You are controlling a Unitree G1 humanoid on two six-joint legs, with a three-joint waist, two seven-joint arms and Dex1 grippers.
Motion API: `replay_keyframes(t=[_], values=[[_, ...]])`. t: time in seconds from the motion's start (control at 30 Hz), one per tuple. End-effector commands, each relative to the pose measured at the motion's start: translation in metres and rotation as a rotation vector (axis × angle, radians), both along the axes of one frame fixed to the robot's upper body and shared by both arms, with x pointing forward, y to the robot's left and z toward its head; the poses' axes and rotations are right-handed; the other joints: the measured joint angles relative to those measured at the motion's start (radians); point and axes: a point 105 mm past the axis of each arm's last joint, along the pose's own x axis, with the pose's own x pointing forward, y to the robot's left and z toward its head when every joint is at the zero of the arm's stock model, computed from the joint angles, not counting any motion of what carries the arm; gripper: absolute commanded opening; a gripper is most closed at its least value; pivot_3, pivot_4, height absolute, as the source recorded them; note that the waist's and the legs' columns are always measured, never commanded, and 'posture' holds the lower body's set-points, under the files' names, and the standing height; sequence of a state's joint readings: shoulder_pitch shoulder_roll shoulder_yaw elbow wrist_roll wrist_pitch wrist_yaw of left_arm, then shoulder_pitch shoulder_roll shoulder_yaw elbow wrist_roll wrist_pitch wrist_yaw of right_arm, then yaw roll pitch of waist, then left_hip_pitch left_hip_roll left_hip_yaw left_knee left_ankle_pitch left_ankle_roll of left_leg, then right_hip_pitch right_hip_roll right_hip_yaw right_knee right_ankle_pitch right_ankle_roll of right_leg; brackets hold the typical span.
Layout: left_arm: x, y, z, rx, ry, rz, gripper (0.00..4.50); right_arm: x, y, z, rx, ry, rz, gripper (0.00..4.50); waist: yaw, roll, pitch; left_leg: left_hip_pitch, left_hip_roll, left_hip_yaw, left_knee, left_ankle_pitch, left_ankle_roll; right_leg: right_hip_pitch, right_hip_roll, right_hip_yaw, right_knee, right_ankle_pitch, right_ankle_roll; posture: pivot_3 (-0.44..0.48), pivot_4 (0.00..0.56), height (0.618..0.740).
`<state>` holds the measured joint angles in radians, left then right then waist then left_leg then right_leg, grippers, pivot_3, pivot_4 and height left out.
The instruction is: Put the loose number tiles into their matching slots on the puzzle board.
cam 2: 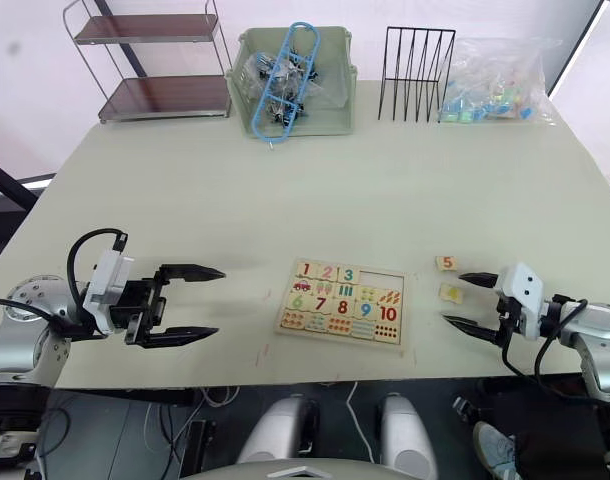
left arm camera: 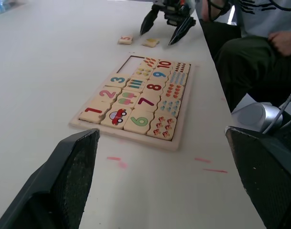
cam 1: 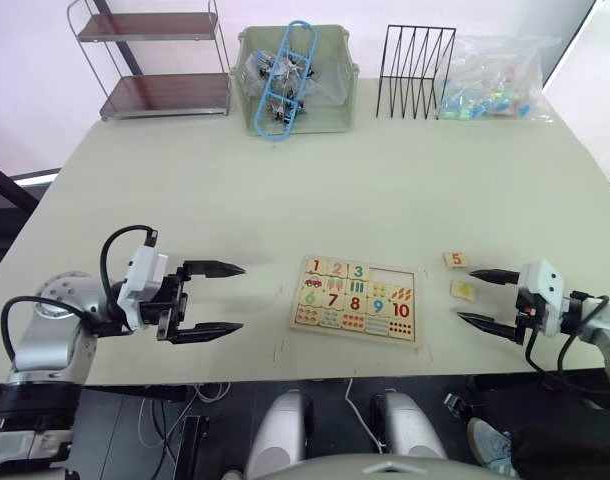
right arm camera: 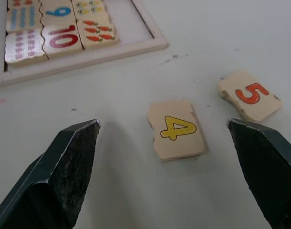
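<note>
From the head, the board [cam 1: 356,298] is lying near the table's [cam 1: 315,180] near edge with tiles 1, 2 and 3 seated in its far row and two slots [cam 1: 392,276] standing bare. Tile 5 [cam 1: 456,260] and tile 4 [cam 1: 464,290] are lying loose right of it. My left gripper [cam 1: 213,298] is hovering spread, left of the board. In my right wrist view, my right gripper [right arm camera: 164,157] is spreading wide around tile 4 [right arm camera: 176,129].

loose tiles [right arm camera: 178,130]: 4, 5
</note>
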<state>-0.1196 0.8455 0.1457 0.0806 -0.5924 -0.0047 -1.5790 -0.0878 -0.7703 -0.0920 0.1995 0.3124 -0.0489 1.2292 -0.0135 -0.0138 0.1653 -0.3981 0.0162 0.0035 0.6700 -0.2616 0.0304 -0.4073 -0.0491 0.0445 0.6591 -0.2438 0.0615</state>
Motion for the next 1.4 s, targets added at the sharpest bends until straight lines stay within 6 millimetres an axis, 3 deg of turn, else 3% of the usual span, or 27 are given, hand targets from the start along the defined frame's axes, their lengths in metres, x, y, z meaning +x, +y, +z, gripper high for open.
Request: replay_keyframes(t=[0.03,0.77,0.8,0.9,1.03,1.07,1.4], values=[[-0.006,-0.004,0.011,0.001,-0.024,-0.071,4.50,0.002,-0.005,0.000,-0.065,0.015,0.034,4.47,0.000,0.000,0.000,0.000,0.000,0.000,0.000,0.000,0.000,0.000,0.000,0.000,0.000,0.000,0.000,0.000,0.150,0.740],[-0.018,-0.004,0.016,0.017,-0.007,-0.119,4.50,0.006,-0.014,-0.008,-0.114,0.068,-0.001,4.47,0.001,0.000,0.000,0.000,0.000,0.000,0.000,0.000,0.000,0.000,0.000,0.000,0.000,0.000,0.000,0.000,0.150,0.740],[-0.018,-0.004,0.016,0.016,-0.006,-0.121,4.50,0.006,-0.015,-0.008,-0.121,0.072,-0.001,3.93,0.001,0.000,0.000,0.000,0.000,0.000,0.000,0.000,0.000,0.000,0.000,0.000,0.000,0.000,0.000,0.000,0.150,0.740],[-0.018,-0.006,0.015,0.014,-0.005,-0.128,4.50,0.005,-0.015,-0.008,-0.145,0.102,-0.001,3.01,0.001,0.000,0.000,0.000,0.000,0.000,0.000,0.000,0.000,0.000,0.000,0.000,0.000,0.000,0.000,0.000,0.150,0.740],[-0.019,-0.007,0.015,0.008,-0.005,-0.130,4.50,0.006,-0.016,-0.006,-0.155,0.105,-0.003,1.03,0.001,-0.001,0.000,0.000,0.000,0.000,0.000,0.000,0.000,0.000,0.000,0.000,0.000,0.000,0.000,0.000,0.150,0.740],[-0.019,-0.007,0.015,0.008,-0.005,-0.131,4.50,0.007,-0.015,-0.006,-0.155,0.105,-0.004,0.87,0.001,-0.001,-0.001,0.000,0.000,0.000,0.000,0.000,0.000,0.000,0.000,0.000,0.000,0.000,0.000,0.000,0.150,0.740],[-0.020,-0.007,0.016,0.003,-0.009,-0.127,4.50,0.010,-0.011,-0.004,-0.145,0.088,-0.002,0.87,-0.001,-0.001,-0.001,0.001,0.000,0.001,0.000,0.000,0.000,0.000,0.000,0.000,0.000,0.000,0.000,0.000,0.150,0.740]])
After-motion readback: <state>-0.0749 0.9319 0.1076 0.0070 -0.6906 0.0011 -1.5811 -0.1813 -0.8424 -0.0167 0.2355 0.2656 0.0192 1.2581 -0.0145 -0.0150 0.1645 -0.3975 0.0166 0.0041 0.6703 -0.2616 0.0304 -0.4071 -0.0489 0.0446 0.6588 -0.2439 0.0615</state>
